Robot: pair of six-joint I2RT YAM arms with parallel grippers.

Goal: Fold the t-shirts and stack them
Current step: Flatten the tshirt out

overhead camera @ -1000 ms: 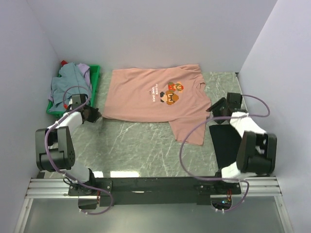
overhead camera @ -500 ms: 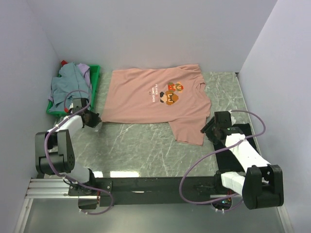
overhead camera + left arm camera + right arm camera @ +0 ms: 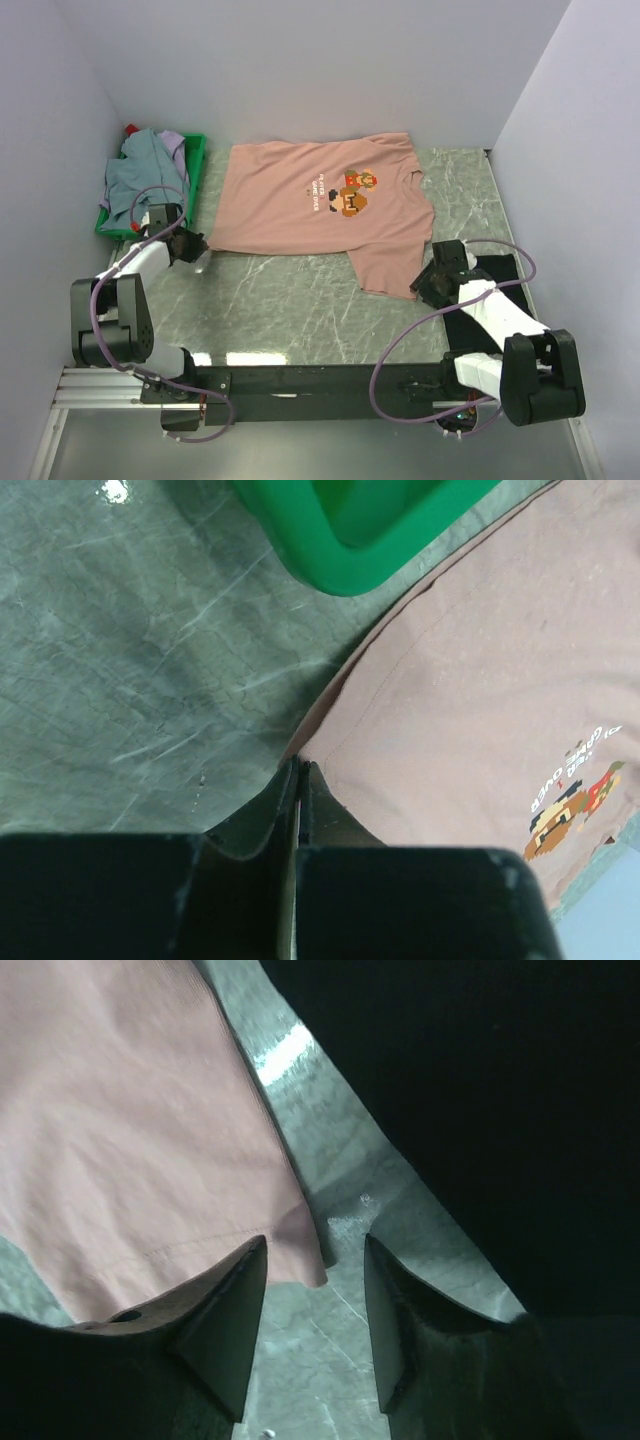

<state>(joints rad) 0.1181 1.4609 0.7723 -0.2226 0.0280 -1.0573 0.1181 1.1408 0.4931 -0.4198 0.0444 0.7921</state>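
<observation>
The left tool (image 3: 298, 768) has its two fingers pressed almost together, with only a thin slit between them. Its tips sit right at the hem corner of the salmon-pink t-shirt (image 3: 470, 680). The tool's own dark body blocks the lower part of the wrist view, so it cannot be told whether any cloth is pinched there. Just beyond lies a corner of the green crate (image 3: 330, 540), cut off by the frame.

The right tool (image 3: 315, 1244) is open. One finger is over the pink sleeve's corner and the other over bare marble tabletop (image 3: 330, 1350). The black t-shirt (image 3: 480, 1080) fills the upper right of that view as a featureless dark mass.

From above, the pink shirt (image 3: 300, 205) lies spread flat on the tabletop (image 3: 290, 300), its pixel-figure print (image 3: 352, 195) facing up. The black shirt (image 3: 462, 328) is mostly hidden under the right arm. In the crate (image 3: 197, 165) by the left wall, a grey-blue t-shirt (image 3: 135, 180) and a lavender one (image 3: 175, 145) are bunched together, so their shapes are hard to separate.
</observation>
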